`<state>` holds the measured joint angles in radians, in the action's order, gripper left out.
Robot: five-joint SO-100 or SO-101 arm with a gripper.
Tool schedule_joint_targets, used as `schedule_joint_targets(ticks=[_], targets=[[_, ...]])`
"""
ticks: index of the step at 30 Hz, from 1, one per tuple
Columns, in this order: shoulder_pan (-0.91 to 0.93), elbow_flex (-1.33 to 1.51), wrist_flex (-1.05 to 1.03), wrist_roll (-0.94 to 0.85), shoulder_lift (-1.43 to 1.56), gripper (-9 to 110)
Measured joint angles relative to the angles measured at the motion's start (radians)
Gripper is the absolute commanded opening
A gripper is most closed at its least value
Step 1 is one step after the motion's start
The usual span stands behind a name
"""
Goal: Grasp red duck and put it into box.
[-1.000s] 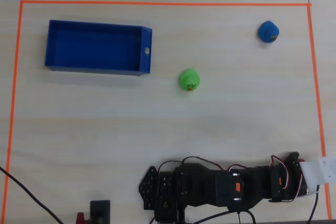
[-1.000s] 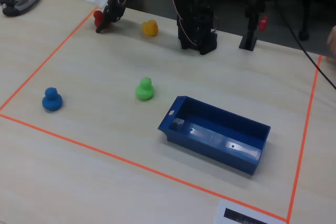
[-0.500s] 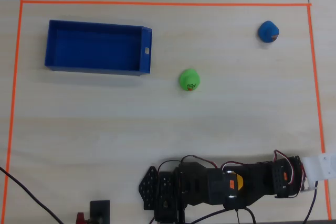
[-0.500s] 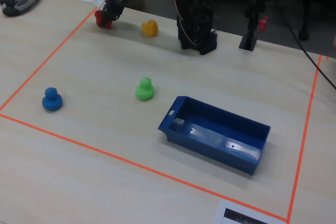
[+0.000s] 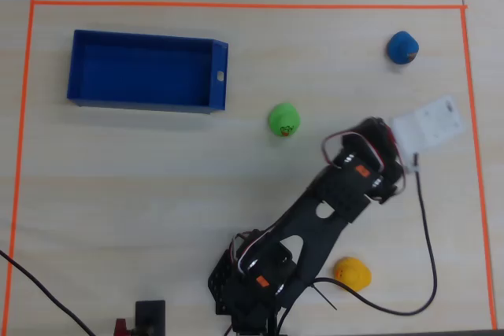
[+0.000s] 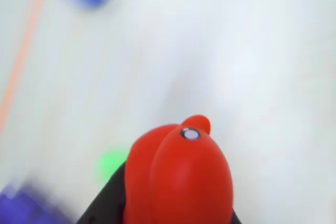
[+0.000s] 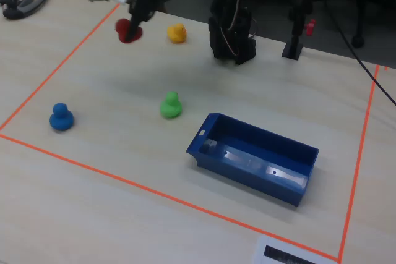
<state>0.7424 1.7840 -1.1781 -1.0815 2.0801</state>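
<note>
- The red duck (image 6: 181, 177) is up in the air, off the table, so it can be carried over to the box (image 7: 204, 142).
- The box is well away from the duck, past the green duck (image 7: 171, 104).
- The gripper (image 7: 132, 26) is squeezed on the red duck, and its dark fingers (image 6: 102, 205) press the duck's sides.
- The box has nothing in it yet.

Overhead straight down; wrist close; fixed opposite.
</note>
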Motion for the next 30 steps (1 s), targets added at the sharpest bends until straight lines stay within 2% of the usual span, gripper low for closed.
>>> schedule_joint_targets(ticks=[3, 9, 18, 26, 30], targets=[[-0.204, -0.025, -0.075, 0.106, 0.040, 0], [-0.512, -0.025, -0.057, 0.308, 0.005, 0], [-0.795, -0.032, 0.123, 0.492, -0.175, 0], [-1.068, -0.100, 0.209, 0.568, -0.310, 0], [-1.149, -0.126, 0.258, 0.572, -0.400, 9]])
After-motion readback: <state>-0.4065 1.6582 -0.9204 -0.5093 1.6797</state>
